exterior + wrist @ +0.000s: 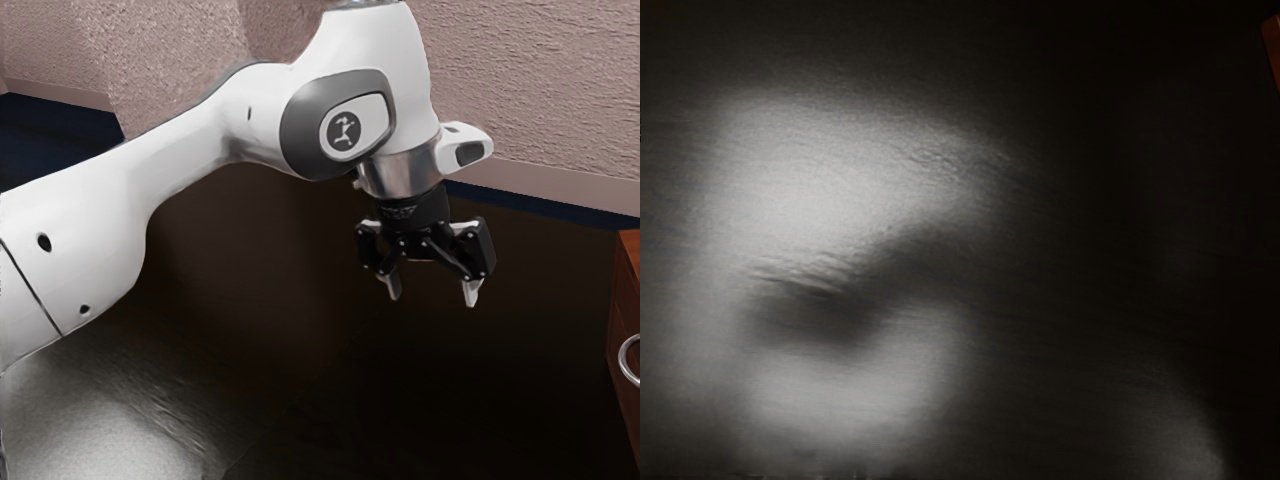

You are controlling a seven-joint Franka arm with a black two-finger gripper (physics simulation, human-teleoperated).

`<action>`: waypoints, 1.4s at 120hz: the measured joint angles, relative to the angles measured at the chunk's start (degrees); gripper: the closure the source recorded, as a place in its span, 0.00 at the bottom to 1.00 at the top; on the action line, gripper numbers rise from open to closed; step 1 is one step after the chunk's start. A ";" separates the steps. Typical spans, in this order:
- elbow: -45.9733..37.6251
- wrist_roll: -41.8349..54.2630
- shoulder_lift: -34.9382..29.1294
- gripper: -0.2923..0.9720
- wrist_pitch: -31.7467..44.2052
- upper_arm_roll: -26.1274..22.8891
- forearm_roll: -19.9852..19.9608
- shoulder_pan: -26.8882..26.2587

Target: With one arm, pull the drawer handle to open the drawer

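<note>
Exterior view's right edge: drawer [627, 290] and handle [622, 357] half cut off; end effector [431, 292] wide open, empty.

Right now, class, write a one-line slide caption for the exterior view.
Open fingers hover above the dark table, short of the drawer handle at the exterior view's right edge.

the side camera sat close to the arm [150, 210], a little above the table [300, 410], and faced across it toward the wall [540, 70]. the arm came in from the exterior view's left, the gripper [432, 290] hung near the middle, and the drawer cabinet [626, 290] was cut by the exterior view's right edge. the wrist camera looked down on the table [820, 200] from the hand. both views shared the dark tabletop; a reddish sliver [1272, 40] in the wrist view matched the drawer cabinet's colour.
</note>
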 joint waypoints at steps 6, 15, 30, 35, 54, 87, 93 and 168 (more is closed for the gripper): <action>-0.05 -2.56 -0.22 0.23 0.04 0.00 0.00 -0.54; -0.59 -6.28 -1.21 0.23 -0.06 0.00 0.03 -1.60; -1.75 -12.54 -2.37 0.23 -0.16 -0.05 -0.04 -2.82; -1.93 -14.54 -2.46 0.23 -0.15 -0.07 -0.10 -3.11; -2.16 -21.21 -2.33 0.23 0.09 -0.09 -0.33 -4.35; -2.11 -29.65 -1.15 0.23 0.99 -0.44 -0.44 -6.95; -2.10 -30.81 -1.08 0.23 1.18 -0.44 -0.44 -7.25; 0.02 -36.05 1.43 0.23 5.10 -2.80 2.09 -8.88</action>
